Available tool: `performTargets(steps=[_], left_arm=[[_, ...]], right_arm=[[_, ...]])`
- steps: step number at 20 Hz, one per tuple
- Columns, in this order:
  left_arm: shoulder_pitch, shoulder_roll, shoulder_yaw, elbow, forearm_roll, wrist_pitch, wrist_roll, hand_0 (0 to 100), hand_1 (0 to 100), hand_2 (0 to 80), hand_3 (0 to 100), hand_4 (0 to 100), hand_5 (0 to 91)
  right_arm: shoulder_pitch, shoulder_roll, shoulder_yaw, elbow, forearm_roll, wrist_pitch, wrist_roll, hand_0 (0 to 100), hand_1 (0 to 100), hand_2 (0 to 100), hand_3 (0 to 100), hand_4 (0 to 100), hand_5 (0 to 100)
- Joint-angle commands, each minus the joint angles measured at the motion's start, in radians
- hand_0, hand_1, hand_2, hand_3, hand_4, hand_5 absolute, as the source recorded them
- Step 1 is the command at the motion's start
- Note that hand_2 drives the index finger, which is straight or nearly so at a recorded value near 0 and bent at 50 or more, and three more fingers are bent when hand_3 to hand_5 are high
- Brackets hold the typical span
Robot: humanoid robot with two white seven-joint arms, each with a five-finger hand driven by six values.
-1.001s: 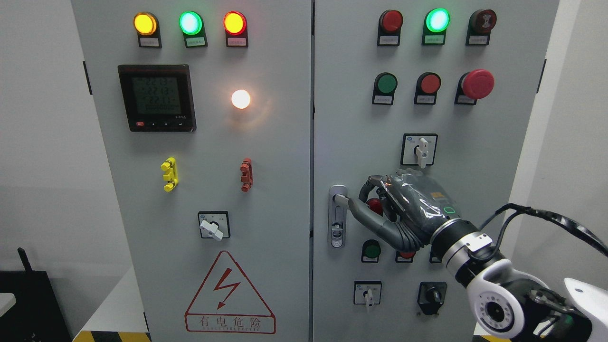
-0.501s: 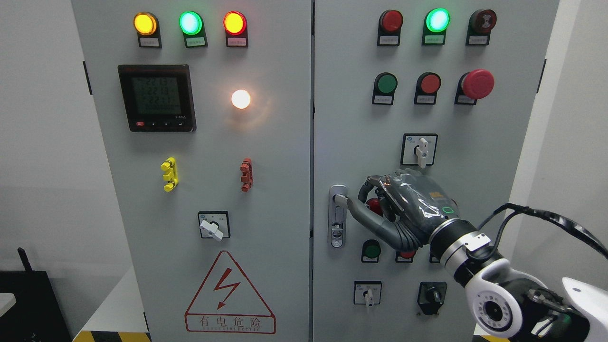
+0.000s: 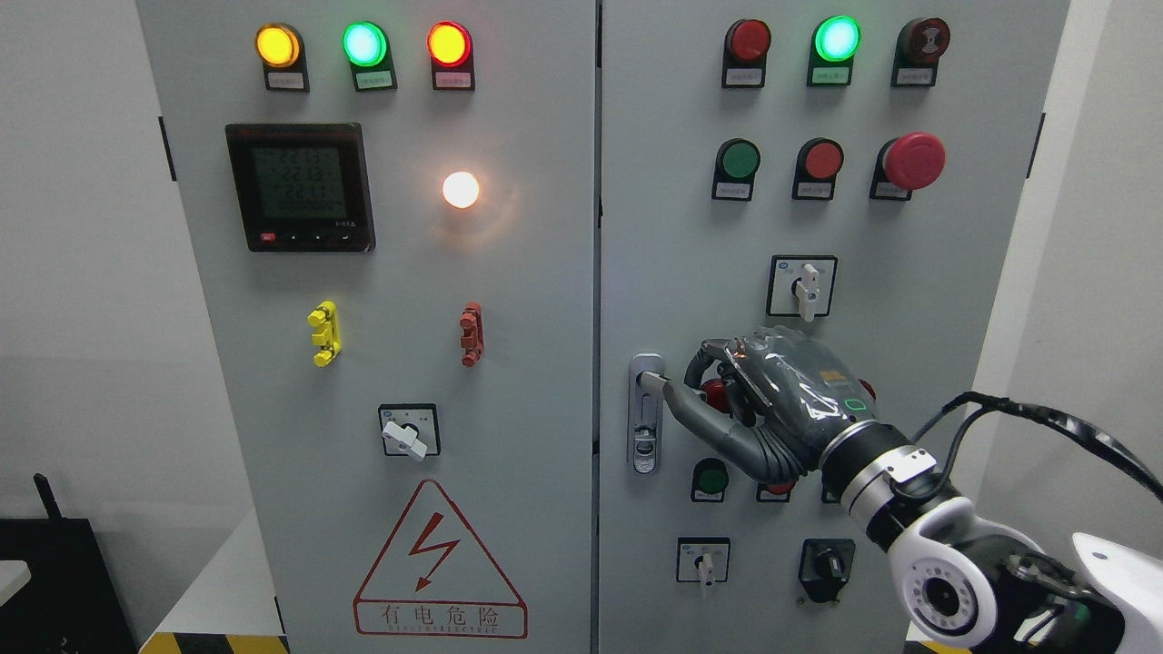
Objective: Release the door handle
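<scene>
The door handle (image 3: 646, 413) sat near the left edge of the right cabinet door (image 3: 954, 272), upright. The right hand (image 3: 772, 409) was just right of it, with one outstretched finger's tip (image 3: 677, 396) touching the handle's upper part and the other fingers curled in, gripping nothing. A red button (image 3: 715, 392) was half hidden behind those fingers, with a green button (image 3: 710, 479) below and a rotary switch (image 3: 803, 286) above.

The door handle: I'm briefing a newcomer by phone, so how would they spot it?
Find the right cabinet door. Along its left edge, about mid-height, sits the door handle, a slim upright silver plate. It is the only metal fitting among round buttons, and the right hand reaches to it.
</scene>
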Motion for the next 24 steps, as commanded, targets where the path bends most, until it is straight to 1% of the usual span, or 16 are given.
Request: performTargets(steps=[1, 24], left_arm=[[0.031, 0.0, 0.0, -0.031, 0.0, 0.0, 0.001, 12, 39, 0.0, 0, 0, 0.0], [0.031, 0.0, 0.0, -0.031, 0.0, 0.0, 0.001, 12, 39, 0.0, 0, 0, 0.0]], right_arm=[[0.001, 0.001, 0.0, 0.001, -0.003, 0.0, -0.001, 42, 0, 47, 100, 100, 100], [0.021, 0.001, -0.009, 0.0, -0.003, 0.0, -0.003, 43, 0, 49, 100, 100, 100]])
